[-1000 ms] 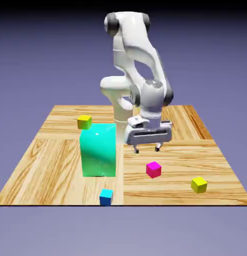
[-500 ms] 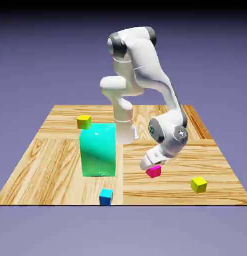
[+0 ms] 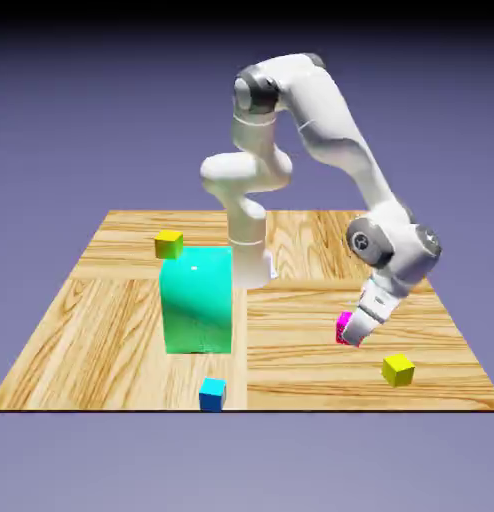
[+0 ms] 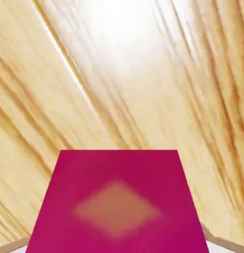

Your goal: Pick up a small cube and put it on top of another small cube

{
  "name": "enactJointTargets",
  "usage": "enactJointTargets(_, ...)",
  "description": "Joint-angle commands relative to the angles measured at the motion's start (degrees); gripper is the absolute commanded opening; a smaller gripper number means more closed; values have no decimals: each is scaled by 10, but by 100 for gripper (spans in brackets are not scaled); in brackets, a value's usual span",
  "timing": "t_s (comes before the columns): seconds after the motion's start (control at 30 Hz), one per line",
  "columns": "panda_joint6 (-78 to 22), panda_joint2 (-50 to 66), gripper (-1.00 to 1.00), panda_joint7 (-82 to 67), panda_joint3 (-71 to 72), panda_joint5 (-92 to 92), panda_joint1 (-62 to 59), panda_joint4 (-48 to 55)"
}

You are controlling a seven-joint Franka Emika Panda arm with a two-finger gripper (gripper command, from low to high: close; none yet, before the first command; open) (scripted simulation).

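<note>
Seemingly, the small magenta cube (image 4: 119,205) is gripped by the white two-finger gripper (image 3: 357,332) above the wooden table (image 3: 111,320), the stacking on another cube remaining undone.

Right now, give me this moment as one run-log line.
phase: carry | gripper: shut on magenta cube | position: above table, near yellow cube | stacked: no

We see a magenta cube (image 4: 116,202) filling the view from its centre down to six o'clock, its top face carrying a blurred tan diamond patch at the middle. Behind it, from nine through twelve to three o'clock, runs the wooden table (image 4: 119,74), its grain slanting, with a bright glare near twelve. Pale grey slivers show at five and seven o'clock.
</note>
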Motion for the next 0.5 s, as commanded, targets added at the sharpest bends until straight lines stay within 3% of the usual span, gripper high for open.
enactJointTargets(0.0,-2,5,-100,-24,-3,-19,17,14)
enactJointTargets(0.2,-18,38,-100,-173,-20,-121,118,98)
enactJointTargets(0.33,49,93,-100,-142,-47,-164,111,82)
enactJointTargets(0.37,49,93,100,-142,-47,-164,111,82)
enactJointTargets(0.47,-1,52,100,-165,-27,-132,116,94)
